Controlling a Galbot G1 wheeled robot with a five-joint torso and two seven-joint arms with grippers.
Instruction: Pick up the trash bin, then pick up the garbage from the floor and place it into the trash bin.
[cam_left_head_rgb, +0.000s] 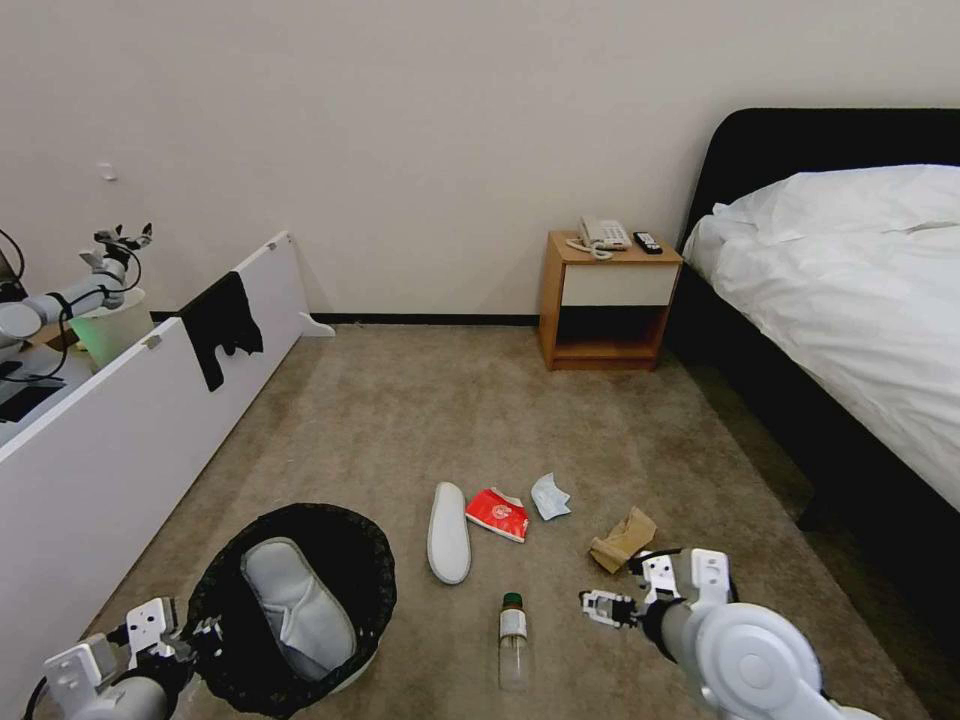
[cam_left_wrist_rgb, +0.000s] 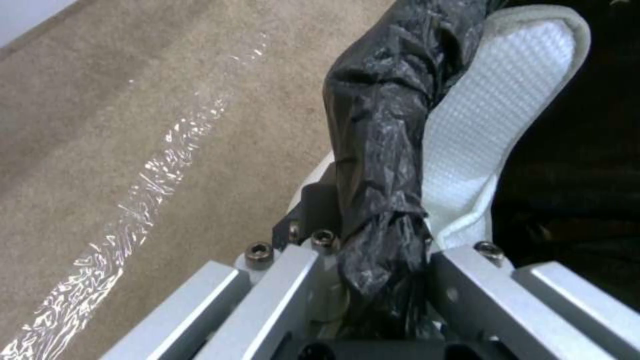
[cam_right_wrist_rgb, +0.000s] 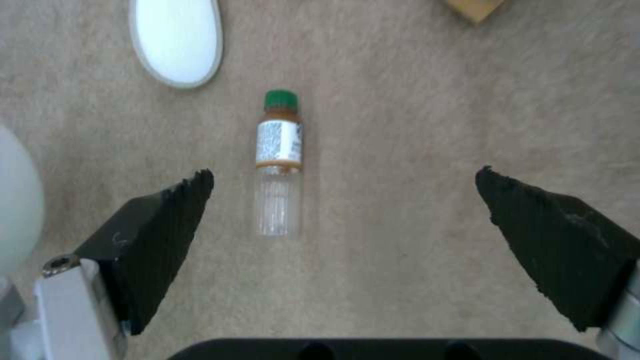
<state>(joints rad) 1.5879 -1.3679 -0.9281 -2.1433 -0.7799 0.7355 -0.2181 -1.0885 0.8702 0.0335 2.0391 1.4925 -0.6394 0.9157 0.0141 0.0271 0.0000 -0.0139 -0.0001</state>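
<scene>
The bottle (cam_right_wrist_rgb: 279, 165) lies flat on the carpet (cam_left_head_rgb: 400, 420), green cap pointing away from me toward the wall, clear body toward me. My right gripper (cam_right_wrist_rgb: 343, 200) hangs above it with its jaws spread wide, and in the wrist view the bottle sits nearer one pad than the other, not centred between them. As I judge it, the step in hand is taking this bottle, and to do it well I should shift sideways until the bottle is midway between the pads, keep them square across its round body, come straight down, and close on the labelled part, where it should be stiffest. A clear empty bottle may roll or buckle, so I would close gently.

Beyond the bottle lies one white slipper (cam_left_head_rgb: 448, 532), then the red packet (cam_left_head_rgb: 498, 515), the pale-blue mask (cam_left_head_rgb: 549, 496) and the brown paper bag (cam_left_head_rgb: 622, 540), all well apart from the bottle.

My left gripper (cam_left_head_rgb: 196, 634) is clamped on the trash bin (cam_left_head_rgb: 300, 610) at its bag-wrapped rim, near the white panel (cam_left_head_rgb: 120, 440). The other slipper (cam_left_head_rgb: 295, 600) lies inside the bin already.
</scene>
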